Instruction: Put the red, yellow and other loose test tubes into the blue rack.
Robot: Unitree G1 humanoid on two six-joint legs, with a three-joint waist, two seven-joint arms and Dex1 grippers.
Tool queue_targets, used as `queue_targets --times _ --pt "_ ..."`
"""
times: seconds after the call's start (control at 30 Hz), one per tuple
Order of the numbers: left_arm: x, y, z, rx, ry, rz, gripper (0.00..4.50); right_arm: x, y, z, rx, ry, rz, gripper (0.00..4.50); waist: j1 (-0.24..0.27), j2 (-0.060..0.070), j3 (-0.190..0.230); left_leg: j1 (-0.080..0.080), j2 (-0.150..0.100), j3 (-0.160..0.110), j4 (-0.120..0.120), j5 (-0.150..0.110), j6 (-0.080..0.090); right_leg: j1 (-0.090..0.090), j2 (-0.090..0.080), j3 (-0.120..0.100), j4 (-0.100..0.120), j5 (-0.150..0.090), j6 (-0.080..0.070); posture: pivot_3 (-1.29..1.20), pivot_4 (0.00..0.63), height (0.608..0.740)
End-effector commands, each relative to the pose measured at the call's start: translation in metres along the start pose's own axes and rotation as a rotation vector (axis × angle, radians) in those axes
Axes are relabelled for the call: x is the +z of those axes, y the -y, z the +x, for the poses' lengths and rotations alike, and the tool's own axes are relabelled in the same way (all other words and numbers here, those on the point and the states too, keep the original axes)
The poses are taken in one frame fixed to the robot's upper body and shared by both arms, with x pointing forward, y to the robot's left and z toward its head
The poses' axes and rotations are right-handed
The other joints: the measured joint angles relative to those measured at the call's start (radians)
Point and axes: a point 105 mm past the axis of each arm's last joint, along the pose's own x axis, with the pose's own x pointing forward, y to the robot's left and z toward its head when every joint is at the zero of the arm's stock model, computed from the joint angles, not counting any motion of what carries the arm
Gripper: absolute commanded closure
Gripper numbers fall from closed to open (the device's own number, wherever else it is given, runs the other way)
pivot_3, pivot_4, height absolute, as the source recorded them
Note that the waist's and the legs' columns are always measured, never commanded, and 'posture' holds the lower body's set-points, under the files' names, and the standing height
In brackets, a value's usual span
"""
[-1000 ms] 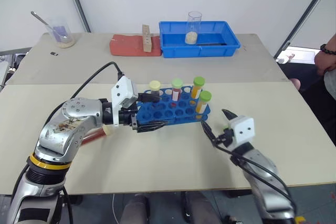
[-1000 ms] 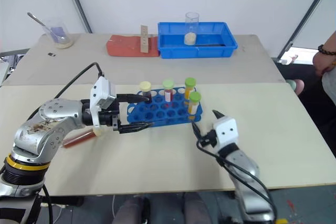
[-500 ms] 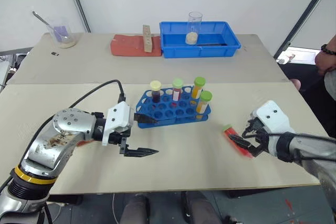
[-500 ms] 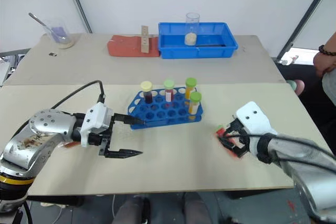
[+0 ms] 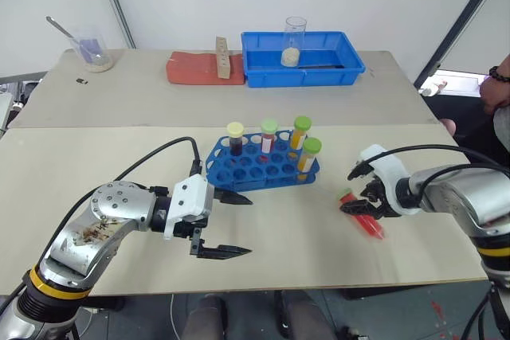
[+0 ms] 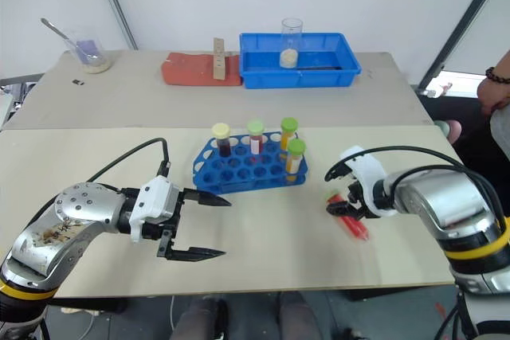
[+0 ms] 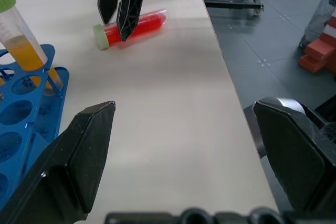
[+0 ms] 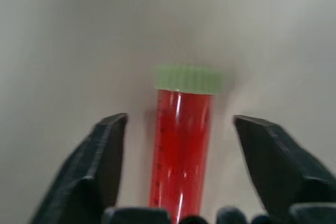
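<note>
A bright red test tube (image 5: 365, 222) with a green cap lies on the table, right of the blue rack (image 5: 239, 173). My right gripper (image 5: 360, 206) points down over it and is open. Its fingers (image 8: 105, 150) stand on either side of the red test tube (image 8: 181, 150) with a gap on each side. The blue rack holds several capped tubes upright: a dark red one with a cream cap (image 5: 236, 139), a red one and two yellow ones. Front left of the rack my left gripper (image 5: 249, 225) hovers open and empty, pointing right toward the red test tube (image 7: 134, 25).
At the back of the table a blue tray (image 5: 303, 79) holds a glass beaker (image 5: 295, 41) with beige powder. Left of it lie a red pad (image 5: 191, 69) with a wooden block, and a beaker with a spoon (image 5: 94, 52). A person's arm (image 5: 498, 85) shows at the right edge.
My right arm swung out to the right and brought its gripper down over the red tube. My left gripper drew back from the rack toward the table's front.
</note>
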Motion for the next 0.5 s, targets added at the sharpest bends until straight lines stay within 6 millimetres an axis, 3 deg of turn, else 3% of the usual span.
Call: queue_targets --times 0.03,0.13,0.33,0.5 --pt "0.013 0.004 0.001 -0.004 0.064 0.036 0.0 0.002 0.007 -0.006 -0.004 -0.02 -0.007 2.5 0.001 0.0 0.0 0.0 0.0 0.0 0.0 0.0 0.0 0.0 0.0 0.0 0.0 0.0 0.0 0.0 0.15 0.74" --pt "0.014 0.006 0.002 -0.008 0.108 0.039 0.0 0.002 0.008 -0.006 0.0 -0.034 -0.002 3.49 0.0 0.0 0.0 0.0 0.0 0.0 0.0 0.0 0.0 0.0 0.0 0.0 -0.001 0.0 0.001 0.0 0.15 0.74" --pt "0.009 0.002 0.0 -0.001 0.133 0.04 0.0 0.005 0.002 -0.015 0.021 -0.005 -0.013 3.54 0.0 0.0 0.0 0.0 0.0 0.0 0.0 0.0 0.0 0.0 0.0 0.0 0.0 0.001 0.001 0.0 0.15 0.74" --pt "0.003 -0.016 -0.014 0.083 0.155 0.003 0.0 0.022 -0.033 -0.047 0.177 0.176 -0.043 3.54 0.004 0.001 0.001 0.0 0.0 0.0 0.0 0.0 0.0 -0.001 0.0 0.0 0.0 0.003 0.004 0.0 0.15 0.74"
